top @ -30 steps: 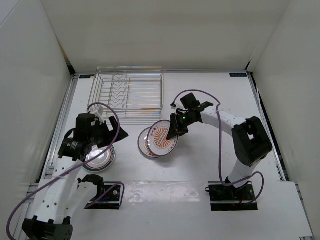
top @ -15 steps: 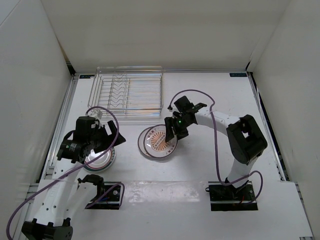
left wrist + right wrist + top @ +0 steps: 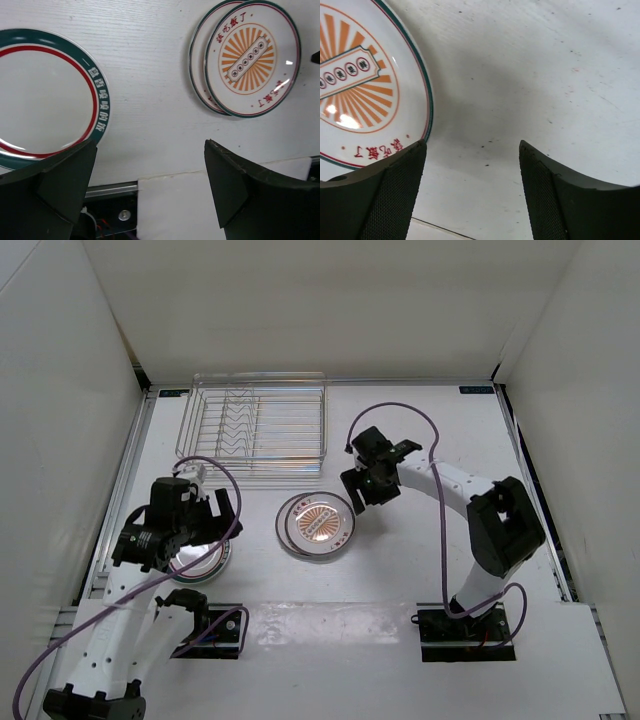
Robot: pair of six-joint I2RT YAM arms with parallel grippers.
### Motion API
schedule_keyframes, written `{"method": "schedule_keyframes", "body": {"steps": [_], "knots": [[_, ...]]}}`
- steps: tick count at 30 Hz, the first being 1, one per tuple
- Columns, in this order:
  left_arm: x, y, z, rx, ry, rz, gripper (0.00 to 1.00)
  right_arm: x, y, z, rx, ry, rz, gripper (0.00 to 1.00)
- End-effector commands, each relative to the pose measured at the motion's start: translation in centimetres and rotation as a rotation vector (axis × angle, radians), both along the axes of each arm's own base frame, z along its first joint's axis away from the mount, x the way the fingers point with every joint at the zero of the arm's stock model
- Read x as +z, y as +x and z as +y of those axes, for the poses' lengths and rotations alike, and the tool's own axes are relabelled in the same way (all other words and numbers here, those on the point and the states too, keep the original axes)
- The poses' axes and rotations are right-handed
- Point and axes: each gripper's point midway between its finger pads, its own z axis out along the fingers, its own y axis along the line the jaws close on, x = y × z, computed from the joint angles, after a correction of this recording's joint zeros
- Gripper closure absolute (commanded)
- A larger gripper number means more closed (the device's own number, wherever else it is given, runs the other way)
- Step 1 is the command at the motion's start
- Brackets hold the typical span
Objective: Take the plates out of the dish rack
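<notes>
The wire dish rack [image 3: 250,425] stands at the back left with no plates in it. Two sunburst plates [image 3: 316,525] lie overlapping on the table in front of it, the upper one [image 3: 251,56] flat on the lower one [image 3: 196,62]. My right gripper [image 3: 362,490] hovers open just right of them, the upper plate's rim [image 3: 360,85] beside its left finger [image 3: 385,190]. A plain-centred plate [image 3: 203,560] with a green and red rim [image 3: 45,95] lies at the front left. My left gripper [image 3: 212,518] is open above its right edge, holding nothing.
A clear plastic tray [image 3: 258,380] sits under the rack. White walls close in the table on three sides. The arm bases [image 3: 465,625] and a metal rail [image 3: 107,191] are at the near edge. Purple cables loop beside both arms.
My right gripper opened and let the tilted sunburst plate down flat onto the other one, then drew back to the right. My left arm shifted slightly, staying open.
</notes>
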Motion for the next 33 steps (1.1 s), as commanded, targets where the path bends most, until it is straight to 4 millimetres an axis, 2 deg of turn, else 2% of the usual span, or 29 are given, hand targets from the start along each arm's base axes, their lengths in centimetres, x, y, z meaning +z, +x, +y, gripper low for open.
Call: {"method": "schedule_keyframes", "body": {"steps": [1, 2, 3, 4, 5, 6, 9, 18, 21, 27, 29, 32, 33], "knots": [[-0.9, -0.6, 1.6, -0.041, 0.11, -0.022, 0.0, 2.1, 1.0, -1.0, 0.031, -0.024, -0.077, 0.25], [-1.1, -0.6, 1.5, -0.042, 0.107, -0.02, 0.0, 2.1, 0.5, -0.2, 0.035, 0.027, -0.056, 0.3], [-1.5, -0.8, 1.6, -0.04, 0.107, -0.015, 0.0, 1.1, -0.9, 0.1, 0.055, 0.055, 0.004, 0.62], [-1.5, -0.8, 1.5, -0.035, 0.1, -0.026, 0.0, 1.2, -1.5, 1.0, 0.063, 0.112, 0.032, 0.82], [-1.5, -0.8, 1.5, -0.02, 0.087, -0.027, 0.0, 1.2, -1.9, 1.7, 0.063, 0.151, 0.051, 0.93], [-1.6, -1.0, 1.4, -0.023, 0.082, -0.026, 0.0, 0.8, -2.4, 1.8, 0.054, 0.162, 0.071, 0.99], [-1.8, -1.5, 1.3, -0.013, 0.069, -0.016, 0.0, 0.5, -3.2, 2.8, 0.066, 0.213, 0.115, 0.95], [-2.3, -2.8, 2.3, -0.001, 0.106, -0.023, 0.0, 0.4, -2.1, 4.9, 0.092, 0.256, 0.139, 0.98], [-2.4, -2.8, 2.6, 0.004, 0.116, -0.047, 0.0, 0.8, -1.8, 5.1, 0.09, 0.265, 0.139, 0.95], [-2.7, -2.6, 2.6, 0.005, 0.118, -0.066, 0.0, 1.5, -2.0, 5.2, 0.102, 0.294, 0.125, 0.95], [-3.0, -2.6, 2.6, 0.004, 0.122, -0.059, 0.0, 2.3, -1.6, 5.6, 0.123, 0.317, 0.095, 0.95], [-3.2, -2.6, 2.7, 0.002, 0.126, -0.054, 0.0, 3.1, 0.1, 5.2, 0.141, 0.277, -0.004, 0.95], [-3.2, -2.5, 2.6, 0.001, 0.123, -0.052, 0.0, 3.0, 1.4, 4.2, 0.111, 0.212, -0.06, 0.95]]}}
